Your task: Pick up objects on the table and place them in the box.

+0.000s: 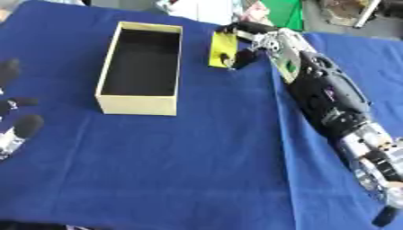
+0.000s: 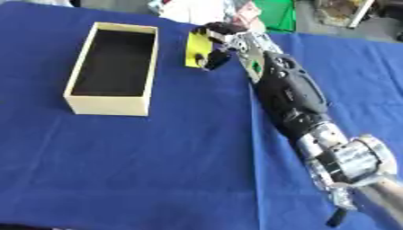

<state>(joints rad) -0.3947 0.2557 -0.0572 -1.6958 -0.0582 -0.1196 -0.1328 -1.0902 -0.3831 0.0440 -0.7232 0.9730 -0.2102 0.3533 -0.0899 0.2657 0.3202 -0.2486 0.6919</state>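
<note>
Just right of the box, toward the far side, a flat yellow object [image 1: 223, 48] is pinched in the right hand [image 1: 245, 45], fingers and thumb curled round it. The box [image 1: 140, 104], pale yellow with a dark inside, sits open on the blue tablecloth [image 1: 197, 170]. At the near left edge, the left hand [image 1: 17, 123] rests, fingers relaxed, holding nothing.

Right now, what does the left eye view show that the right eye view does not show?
Only the left eye view shows the left hand, idle at the picture's left edge, fingers relaxed. Only the right eye view shows nothing extra that I can make out. Both show the right hand pinching a yellow object just right of the box, which looks empty, on the blue cloth.
</note>
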